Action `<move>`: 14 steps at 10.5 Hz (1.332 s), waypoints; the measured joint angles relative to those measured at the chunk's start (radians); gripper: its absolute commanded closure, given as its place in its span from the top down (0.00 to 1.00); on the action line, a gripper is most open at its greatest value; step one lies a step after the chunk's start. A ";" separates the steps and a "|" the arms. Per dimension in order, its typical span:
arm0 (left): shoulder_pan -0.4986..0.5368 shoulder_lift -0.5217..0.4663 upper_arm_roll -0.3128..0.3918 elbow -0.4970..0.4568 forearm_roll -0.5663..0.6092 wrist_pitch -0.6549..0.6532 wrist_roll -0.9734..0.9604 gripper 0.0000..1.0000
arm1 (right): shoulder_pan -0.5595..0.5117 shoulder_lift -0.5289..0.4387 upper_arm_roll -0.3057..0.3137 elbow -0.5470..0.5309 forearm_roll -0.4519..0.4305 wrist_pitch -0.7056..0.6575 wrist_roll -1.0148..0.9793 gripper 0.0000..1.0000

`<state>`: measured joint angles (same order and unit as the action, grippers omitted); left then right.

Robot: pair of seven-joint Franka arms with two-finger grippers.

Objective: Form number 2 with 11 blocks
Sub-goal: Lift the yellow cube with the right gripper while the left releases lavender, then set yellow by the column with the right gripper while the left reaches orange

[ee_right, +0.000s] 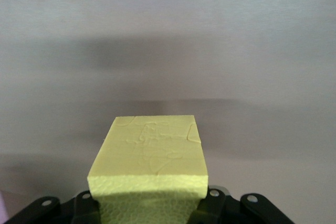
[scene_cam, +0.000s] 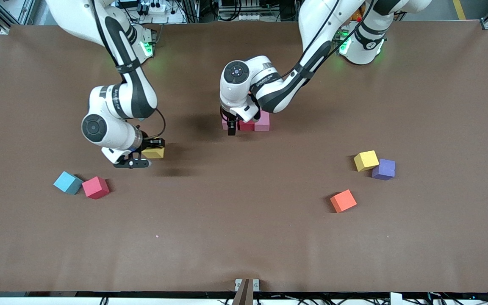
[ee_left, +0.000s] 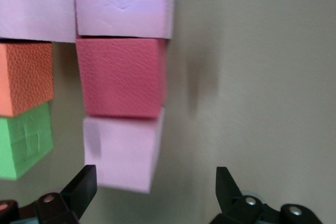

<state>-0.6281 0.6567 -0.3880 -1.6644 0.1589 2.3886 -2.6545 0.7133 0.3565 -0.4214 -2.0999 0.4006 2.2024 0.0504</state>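
A cluster of blocks lies mid-table: pink [ee_left: 123, 3], red [ee_left: 121, 77] and pink [ee_left: 123, 153] in a row, with another pink [ee_left: 34, 3], orange [ee_left: 23, 77] and green [ee_left: 23, 140] beside them. In the front view only its pink [scene_cam: 263, 120] and red [scene_cam: 247, 125] blocks show under the arm. My left gripper [scene_cam: 231, 128] [ee_left: 155, 190] hangs open just over the end pink block, holding nothing. My right gripper [scene_cam: 151, 154] [ee_right: 149, 211] is shut on a yellow block [scene_cam: 153, 152] [ee_right: 149, 161], lifted above bare table toward the right arm's end.
Loose blocks toward the left arm's end: yellow [scene_cam: 366, 160] touching purple [scene_cam: 384, 169], and orange [scene_cam: 343, 201] nearer the camera. Toward the right arm's end, a red block [scene_cam: 95, 187] sits beside a light-blue cube [scene_cam: 67, 182].
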 measured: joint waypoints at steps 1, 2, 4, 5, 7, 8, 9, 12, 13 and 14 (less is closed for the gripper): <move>0.028 -0.037 -0.022 0.005 0.001 -0.023 0.020 1.00 | 0.008 0.004 0.002 0.007 0.013 0.000 0.000 0.40; 0.057 -0.086 -0.042 0.007 0.002 -0.055 0.049 1.00 | 0.026 0.009 0.003 0.019 0.018 -0.001 0.000 0.40; 0.092 -0.162 -0.049 0.007 0.002 -0.110 0.126 1.00 | 0.085 0.018 0.005 0.046 0.029 -0.001 0.042 0.40; 0.114 -0.184 -0.050 0.006 0.002 -0.133 0.187 1.00 | 0.116 0.025 0.005 0.064 0.031 -0.001 0.091 0.40; 0.189 -0.211 -0.050 0.006 0.002 -0.175 0.365 1.00 | 0.175 0.053 0.006 0.113 0.037 -0.001 0.209 0.40; 0.237 -0.219 -0.050 0.006 0.002 -0.185 0.474 1.00 | 0.203 0.073 0.007 0.140 0.058 0.000 0.249 0.40; 0.279 -0.224 -0.050 0.006 0.002 -0.189 0.583 1.00 | 0.231 0.093 0.007 0.161 0.093 0.003 0.265 0.41; 0.361 -0.231 -0.051 0.006 0.002 -0.255 0.927 1.00 | 0.303 0.158 0.007 0.221 0.166 0.020 0.328 0.41; 0.385 -0.234 -0.050 0.006 0.002 -0.280 1.059 1.00 | 0.317 0.182 0.008 0.249 0.168 0.020 0.361 0.41; 0.409 -0.234 -0.048 0.006 0.002 -0.295 1.190 1.00 | 0.330 0.207 0.008 0.274 0.168 0.020 0.389 0.41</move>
<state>-0.2189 0.4228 -0.4364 -1.6588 0.1606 2.0935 -1.4648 1.0435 0.5634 -0.4138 -1.8257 0.5685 2.2228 0.4391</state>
